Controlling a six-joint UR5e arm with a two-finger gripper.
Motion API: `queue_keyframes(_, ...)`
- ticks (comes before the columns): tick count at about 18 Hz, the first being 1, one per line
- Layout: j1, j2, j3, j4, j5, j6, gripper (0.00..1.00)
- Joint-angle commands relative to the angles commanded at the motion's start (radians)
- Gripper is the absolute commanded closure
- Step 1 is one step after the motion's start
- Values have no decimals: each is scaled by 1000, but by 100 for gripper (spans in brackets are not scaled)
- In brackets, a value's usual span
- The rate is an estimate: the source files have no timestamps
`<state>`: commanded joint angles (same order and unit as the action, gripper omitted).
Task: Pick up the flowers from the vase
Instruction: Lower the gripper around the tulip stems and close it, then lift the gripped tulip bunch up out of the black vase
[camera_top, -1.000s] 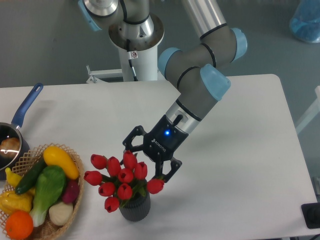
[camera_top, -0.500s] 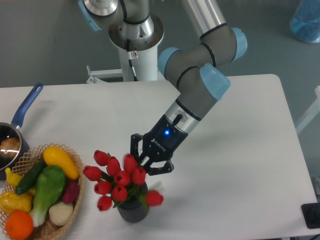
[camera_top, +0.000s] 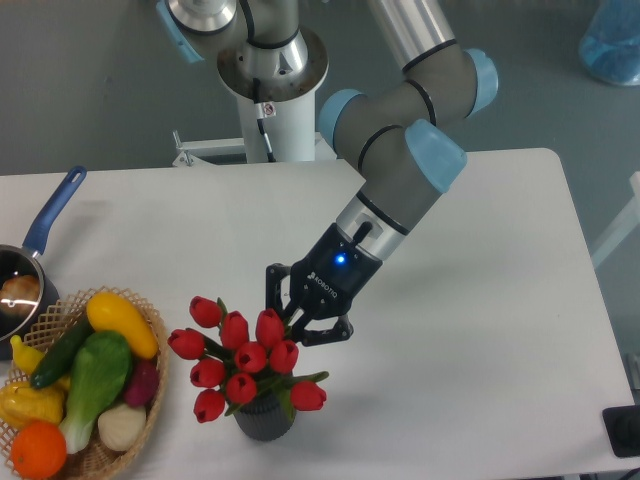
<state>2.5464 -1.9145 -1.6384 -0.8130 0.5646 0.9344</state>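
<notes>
Camera view, fixed, from above: white surface (camera_top: 470, 250) carrying all items. Tool (camera_top: 300, 322), black, two-fingered, with a blue light on its body, angled down toward the lower left from the grey and light-blue arm (camera_top: 400, 170); its fingers are drawn together at the upper right edge of the flowers (camera_top: 240, 360), apparently pinching the bunch near its top, though the exact contact is hidden by the buds. Flowers: red tulip buds with green stems and leaves, spreading wider than the vase (camera_top: 264, 420), their stems seated in its mouth; one bud leans out to the right. Vase: small, dark grey, ribbed, upright near the front edge of the surface, directly below the bunch. Wicker basket (camera_top: 150, 335) at lower left, just beside the flowers, holding yellow, green, purple, white and orange produce. Saucepan (camera_top: 45, 225) with blue handle at the left edge, behind the basket, partly cut off. Robot base (camera_top: 270, 70) at the far side.
</notes>
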Motion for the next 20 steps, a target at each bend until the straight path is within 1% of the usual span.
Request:
queue_keyframes(3,3,5,43,0,-35,-61,100)
queue_keyframes(5,8,9,58,0,-52,-86,100)
queue_keyframes(9,24,23,61,0,-84,-103,100)
queue_keyframes(12,58,52,63,0,-146,-118,100)
queue_keyframes(14,80,55,66,-2,-179,-121,100)
queue_keyframes(18,94,64,78,0,-195,-155,100)
queue_keyframes(20,100,69,91,0,-221,-193,100)
